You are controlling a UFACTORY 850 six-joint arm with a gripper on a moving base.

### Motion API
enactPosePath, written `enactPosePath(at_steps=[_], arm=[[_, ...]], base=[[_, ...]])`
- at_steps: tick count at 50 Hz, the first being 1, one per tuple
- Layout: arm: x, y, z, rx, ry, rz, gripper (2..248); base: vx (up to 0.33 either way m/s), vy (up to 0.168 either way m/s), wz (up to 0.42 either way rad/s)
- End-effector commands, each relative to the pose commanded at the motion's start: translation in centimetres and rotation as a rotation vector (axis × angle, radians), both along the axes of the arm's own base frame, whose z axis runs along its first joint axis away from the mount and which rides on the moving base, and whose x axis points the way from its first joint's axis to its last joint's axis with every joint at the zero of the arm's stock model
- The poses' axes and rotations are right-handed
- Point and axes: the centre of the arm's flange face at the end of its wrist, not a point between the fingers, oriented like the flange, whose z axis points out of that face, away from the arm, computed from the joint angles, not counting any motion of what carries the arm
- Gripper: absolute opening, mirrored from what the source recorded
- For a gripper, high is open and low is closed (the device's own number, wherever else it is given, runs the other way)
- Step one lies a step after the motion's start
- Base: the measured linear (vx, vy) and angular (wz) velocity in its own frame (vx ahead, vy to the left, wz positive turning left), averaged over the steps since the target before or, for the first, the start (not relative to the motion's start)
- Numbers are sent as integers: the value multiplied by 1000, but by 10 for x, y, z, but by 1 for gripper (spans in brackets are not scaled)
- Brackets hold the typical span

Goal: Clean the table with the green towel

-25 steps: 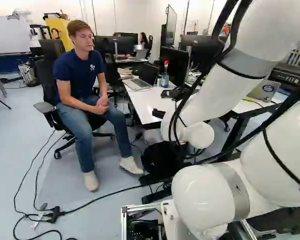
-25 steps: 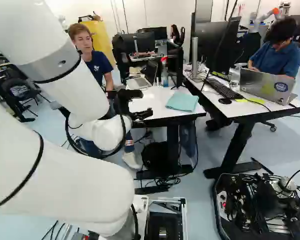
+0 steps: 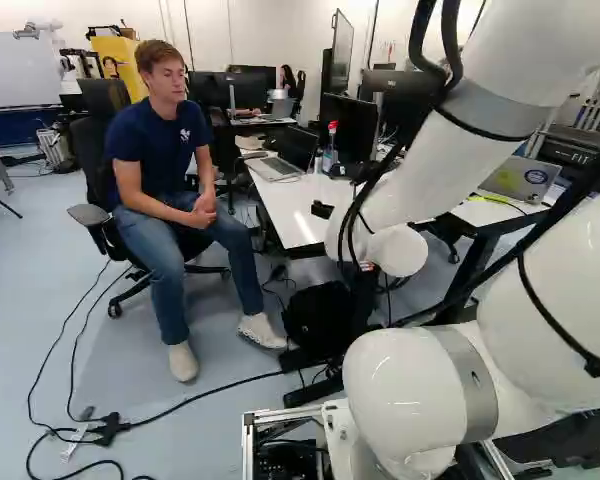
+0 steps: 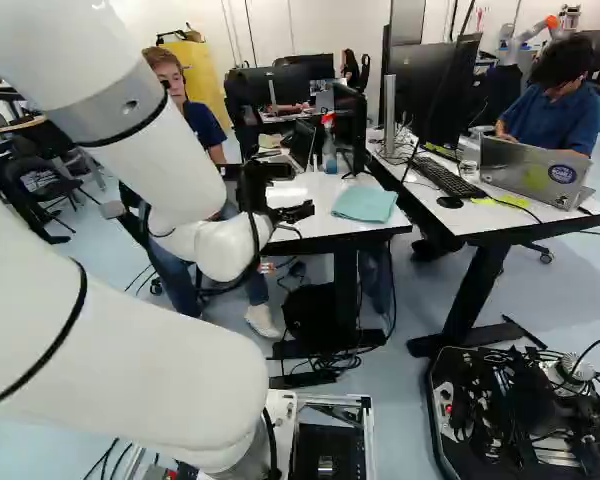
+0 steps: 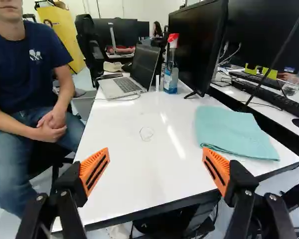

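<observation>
White table (image 4: 326, 222) in the middle of the right base view carries the red-topped spray bottle (image 4: 329, 150), its filling unclear, and the green towel (image 4: 365, 203). Yellow cabinet (image 4: 206, 75) stands upper left. The gripper (image 4: 294, 191) is spread wide.

arm (image 4: 145, 150) shifted | pincer (image 4: 302, 190) higher in both base views | closer to towel (image 4: 365, 203) in right base view
</observation>
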Motion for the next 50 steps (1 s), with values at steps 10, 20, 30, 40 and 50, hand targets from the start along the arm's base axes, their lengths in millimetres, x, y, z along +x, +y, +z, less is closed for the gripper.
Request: enactPosePath(at_steps=[10,20,30,40,50], arm=[[12,-7,11,-2,-23,-20,247],[24,-15,21,-4,-46,-40,247],[35,-22,32,-6,-69,-58,247],[46,-30,41,-7,-72,-77,247],[57,-39,48,-5,-46,-97,247]], base=[[0,0,0],[0,0,0],[0,0,0],[0,0,0],[0,0,0]])
